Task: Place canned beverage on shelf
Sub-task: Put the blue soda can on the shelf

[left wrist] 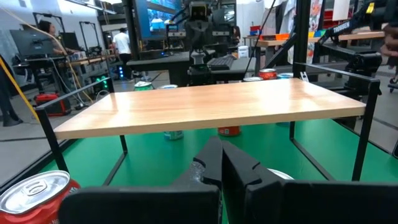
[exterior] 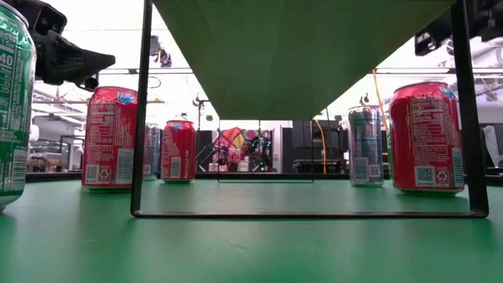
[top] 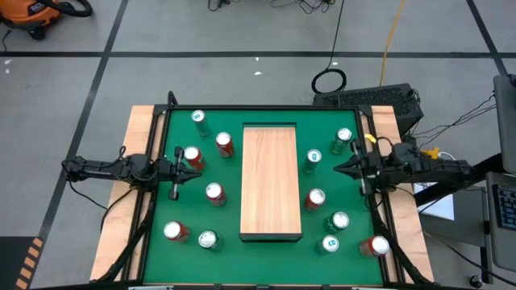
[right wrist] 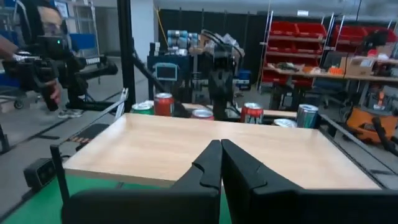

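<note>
A long pale wooden shelf point(top: 271, 182) with visible grain stands on thin black legs at frame center, bare-topped; left gripper point(top: 193, 168) and right gripper point(top: 339, 167) are both pressed together.

light: bright, even | low view: backlit, glaring | wrist foregrounds: blurred

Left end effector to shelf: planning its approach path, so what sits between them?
In the high view, a red can sits between the left end effector and the shelf.
</note>
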